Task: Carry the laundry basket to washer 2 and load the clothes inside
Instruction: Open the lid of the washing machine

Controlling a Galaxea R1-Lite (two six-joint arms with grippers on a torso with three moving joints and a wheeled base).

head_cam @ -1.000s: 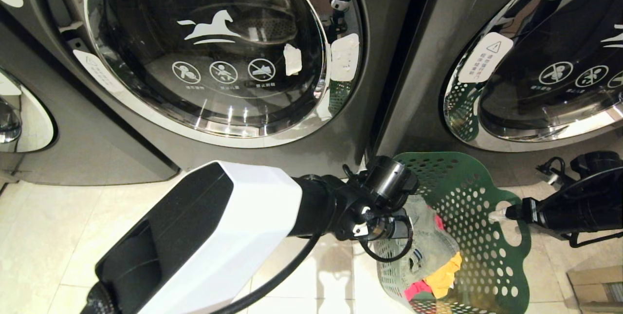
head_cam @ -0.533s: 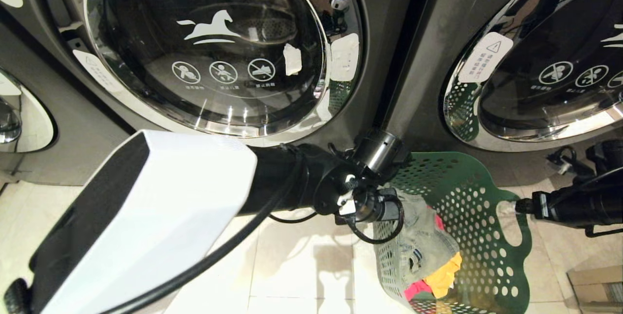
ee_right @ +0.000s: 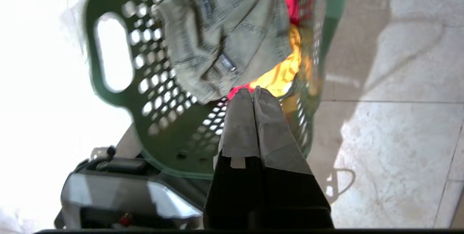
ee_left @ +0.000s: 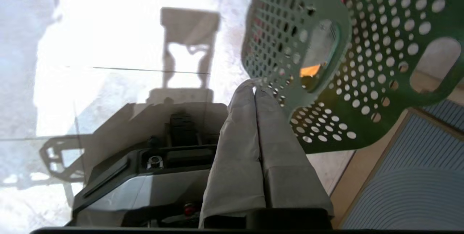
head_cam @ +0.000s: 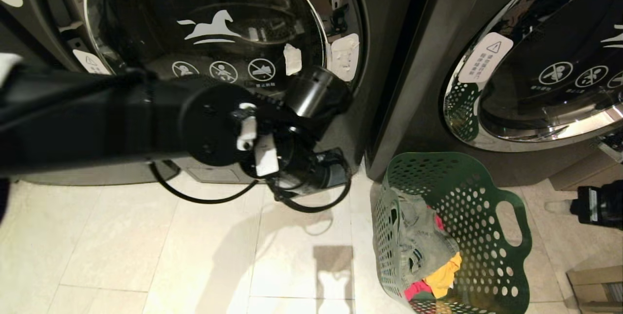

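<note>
Green laundry basket [head_cam: 491,236] sits floor-level between our empty, pressed-shut grippers: left gripper [ee_left: 255,88] and right gripper [ee_right: 252,91] both just clear.

The left arm [head_cam: 146,119] crosses in front of the washer door [head_cam: 209,36], hiding the door's lower rim. The laundry basket [head_cam: 486,207] is cut off at the head view's bottom edge. Under the denim piece [head_cam: 418,241], the red garment [head_cam: 413,289] and yellow garment [head_cam: 443,277] show only as slivers. No washer's number label is visible.
</note>
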